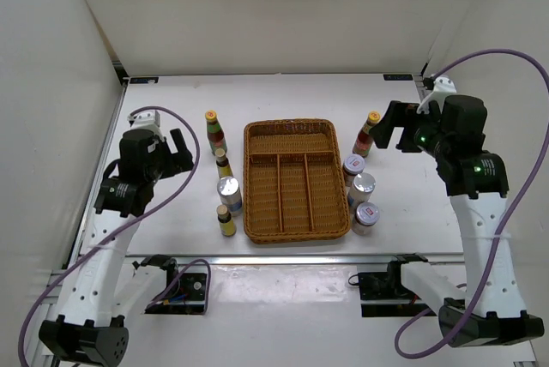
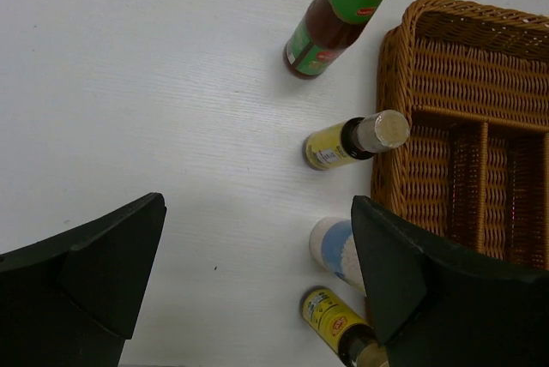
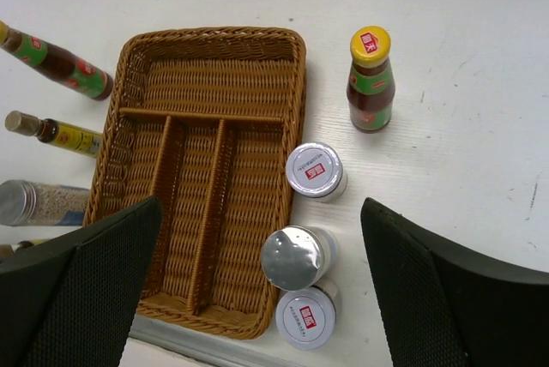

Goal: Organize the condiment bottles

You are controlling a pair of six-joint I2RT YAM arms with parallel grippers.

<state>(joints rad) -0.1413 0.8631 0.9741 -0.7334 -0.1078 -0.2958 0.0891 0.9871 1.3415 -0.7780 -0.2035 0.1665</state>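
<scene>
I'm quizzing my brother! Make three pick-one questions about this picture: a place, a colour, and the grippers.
1. Where do the condiment bottles stand, next to the wicker tray?
A) inside it
B) beside it, on the table
C) stacked behind it
2. Caps on the two sauce bottles:
A) blue
B) yellow
C) black
3. The left gripper and right gripper are:
A) open
B) shut
C) holding a jar
1 B: the tray is empty and bottles flank it.
2 B: both caps show yellow.
3 A: jaws spread wide, gripping nothing.

Four condiment bottles (image 1: 229,195) left of the tray (image 1: 296,236) — four right.
</scene>
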